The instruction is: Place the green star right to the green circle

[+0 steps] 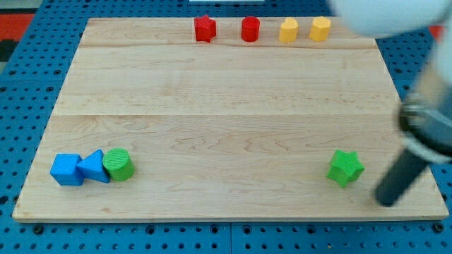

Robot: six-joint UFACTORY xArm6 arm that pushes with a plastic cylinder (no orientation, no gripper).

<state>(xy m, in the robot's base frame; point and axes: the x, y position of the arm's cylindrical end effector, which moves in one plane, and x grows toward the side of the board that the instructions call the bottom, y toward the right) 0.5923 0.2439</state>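
Note:
The green star (345, 168) lies near the board's lower right. The green circle (119, 164) lies near the lower left, touching a blue triangle. My tip (387, 200) is at the lower right, a short way to the right of and below the green star, apart from it. The rod rises from it toward the view's right edge, blurred.
A blue cube (66, 169) and a blue triangle (93, 166) sit left of the green circle. Along the top edge stand a red star (205, 29), a red cylinder (250, 29), a yellow heart-like block (288, 31) and a yellow hexagon (320, 29). The wooden board (226, 99) rests on a blue pegboard.

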